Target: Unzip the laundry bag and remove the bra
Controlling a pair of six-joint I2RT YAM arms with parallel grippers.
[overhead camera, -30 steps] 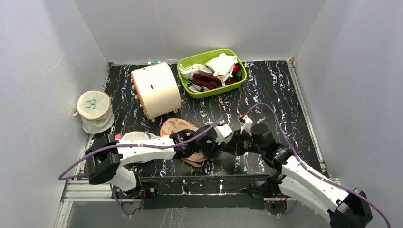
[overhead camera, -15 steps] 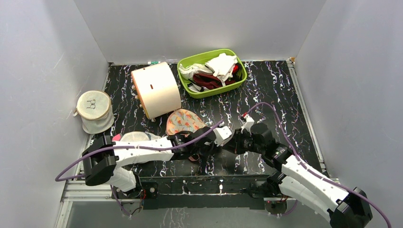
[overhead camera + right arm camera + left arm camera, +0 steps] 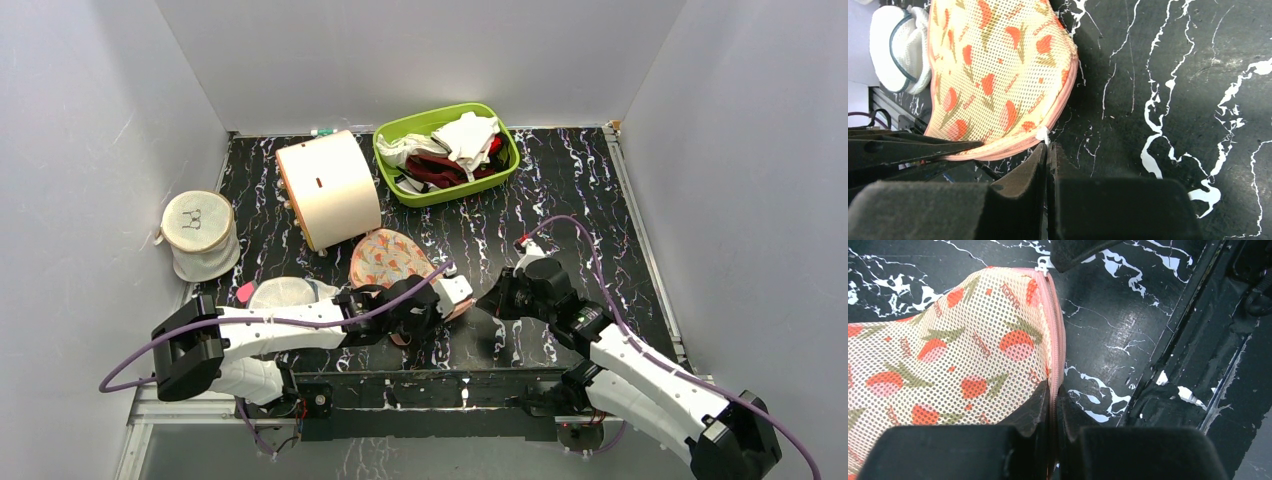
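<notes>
The laundry bag is a peach-pink mesh case with red and green print, lying near the table's front middle. It also shows in the left wrist view and the right wrist view. My left gripper is shut on the bag's pink zip edging. My right gripper is shut, with the white zip pull at its fingertips at the bag's end. The zip looks closed. The bra is hidden from view.
A large cream cylinder case stands behind the bag. A green basket of white cloths and a dark red garment is at the back. A white mesh cylinder bag sits far left, a round white pouch by my left arm. The table's front rail is close.
Both grippers have shifted, the left one back toward the left and the right one toward the right. The bag now lies more exposed behind them, its printed face showing.
</notes>
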